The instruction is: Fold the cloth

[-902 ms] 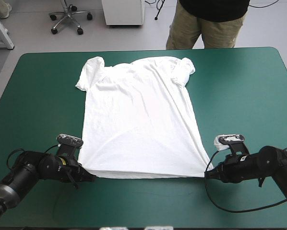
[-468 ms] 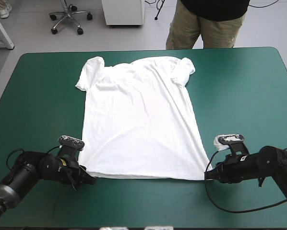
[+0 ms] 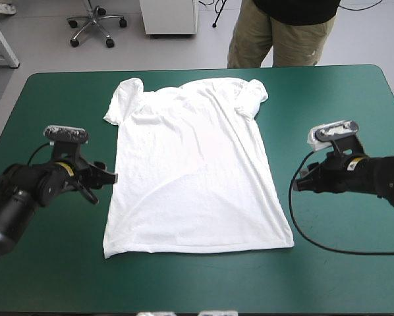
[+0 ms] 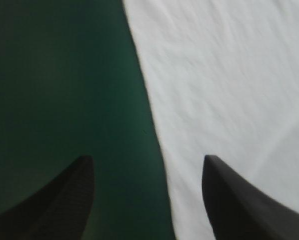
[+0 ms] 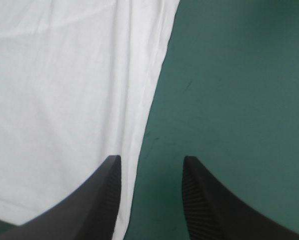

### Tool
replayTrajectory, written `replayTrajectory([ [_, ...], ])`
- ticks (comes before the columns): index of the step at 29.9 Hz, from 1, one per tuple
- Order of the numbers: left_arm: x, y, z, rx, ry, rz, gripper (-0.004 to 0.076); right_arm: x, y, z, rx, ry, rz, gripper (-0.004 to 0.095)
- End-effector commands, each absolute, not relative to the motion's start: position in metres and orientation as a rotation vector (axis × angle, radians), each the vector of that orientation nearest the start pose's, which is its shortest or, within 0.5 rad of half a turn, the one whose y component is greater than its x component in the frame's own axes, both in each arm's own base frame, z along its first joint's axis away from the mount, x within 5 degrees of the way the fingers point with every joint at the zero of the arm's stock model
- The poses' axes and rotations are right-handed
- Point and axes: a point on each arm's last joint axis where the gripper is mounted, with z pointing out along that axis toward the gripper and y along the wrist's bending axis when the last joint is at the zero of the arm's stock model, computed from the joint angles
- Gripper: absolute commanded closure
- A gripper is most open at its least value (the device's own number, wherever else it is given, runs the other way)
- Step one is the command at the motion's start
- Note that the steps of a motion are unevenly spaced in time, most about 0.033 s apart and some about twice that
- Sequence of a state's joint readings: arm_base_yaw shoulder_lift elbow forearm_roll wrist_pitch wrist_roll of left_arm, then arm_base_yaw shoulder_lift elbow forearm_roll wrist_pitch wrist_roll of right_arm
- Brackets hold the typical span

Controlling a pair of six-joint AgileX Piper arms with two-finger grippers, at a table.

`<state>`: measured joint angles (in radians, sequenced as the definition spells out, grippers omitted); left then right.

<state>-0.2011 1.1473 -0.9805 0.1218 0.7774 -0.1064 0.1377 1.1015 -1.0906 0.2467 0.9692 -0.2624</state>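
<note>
The white T-shirt (image 3: 190, 164) lies spread flat on the teal-green table (image 3: 329, 99), collar toward the far edge and hem toward the near edge. My left gripper (image 3: 110, 176) is just beside the shirt's left side edge, about mid-length. In the left wrist view the gripper (image 4: 147, 159) stands open, and the T-shirt (image 4: 229, 75) edge runs on the table under the gap. My right gripper (image 3: 300, 185) sits a little off the shirt's right side edge. It is open (image 5: 152, 159) too, with the T-shirt (image 5: 64, 90) edge by one finger and nothing held.
Bare teal-green cover runs along both sides of the shirt and in a strip between the hem and the near edge. One sleeve (image 3: 121, 99) at the far left and one sleeve (image 3: 253, 95) at the far right lie flat.
Both grippers have opened and let go of the shirt's bottom corners. They have moved away from the near edge, up along the shirt's sides. The hem now lies flat.
</note>
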Motion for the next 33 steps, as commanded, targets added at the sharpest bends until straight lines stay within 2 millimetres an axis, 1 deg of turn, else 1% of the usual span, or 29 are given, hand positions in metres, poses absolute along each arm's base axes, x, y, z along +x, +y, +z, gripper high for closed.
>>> replayTrajectory([
  [1,0.272,-0.026,0.346,0.099,2.332,-0.007,0.0272,0.228,0.046,0.388,-0.364,2.331,0.225,0.0525],
  [2,0.287,-0.024,0.342,0.083,2.348,-0.049,0.0276,0.235,0.047,0.388,-0.364,2.337,0.225,0.0525],
  [3,0.298,-0.021,0.344,0.060,2.343,-0.078,0.0280,0.242,0.048,0.387,-0.373,2.345,0.223,0.0526],
  [4,0.310,-0.021,0.341,0.038,2.352,-0.124,0.0284,0.247,0.049,0.385,-0.381,2.353,0.222,0.0526],
  [5,0.323,-0.018,0.342,0.030,2.345,-0.157,0.0290,0.254,0.050,0.382,-0.384,2.366,0.222,0.0526],
  [8,0.356,-0.018,0.335,0.010,2.360,-0.231,0.0290,0.271,0.052,0.369,-0.381,2.403,0.232,0.0526],
  [11,0.382,-0.018,0.326,0.012,2.390,-0.238,0.0290,0.283,0.055,0.357,-0.373,2.434,0.246,0.0526],
  [13,0.400,-0.019,0.317,0.010,2.422,-0.252,0.0290,0.289,0.055,0.350,-0.373,2.460,0.250,0.0526],
  [17,0.426,-0.021,0.290,0.023,2.532,-0.272,0.0307,0.293,0.056,0.344,-0.372,2.478,0.251,0.0531],
  [21,0.439,-0.022,0.265,0.019,2.613,-0.299,0.0325,0.294,0.056,0.346,-0.368,2.461,0.248,0.0531],
  [26,0.445,-0.024,0.240,0.013,2.686,-0.308,0.0328,0.296,0.056,0.349,-0.363,2.441,0.245,0.0531],
  [28,0.446,-0.026,0.233,0.019,2.708,-0.313,0.0356,0.297,0.056,0.349,-0.360,2.430,0.243,0.0531],
  [30,0.446,-0.030,0.226,0.059,2.736,-0.313,0.0423,0.297,0.056,0.350,-0.357,2.422,0.241,0.0531],
  [31,0.445,-0.032,0.224,0.084,2.747,-0.313,0.0475,0.298,0.056,0.350,-0.355,2.415,0.239,0.0531],
  [33,0.444,-0.037,0.220,0.132,2.768,-0.313,0.0607,0.299,0.055,0.351,-0.353,2.403,0.232,0.0531],
])
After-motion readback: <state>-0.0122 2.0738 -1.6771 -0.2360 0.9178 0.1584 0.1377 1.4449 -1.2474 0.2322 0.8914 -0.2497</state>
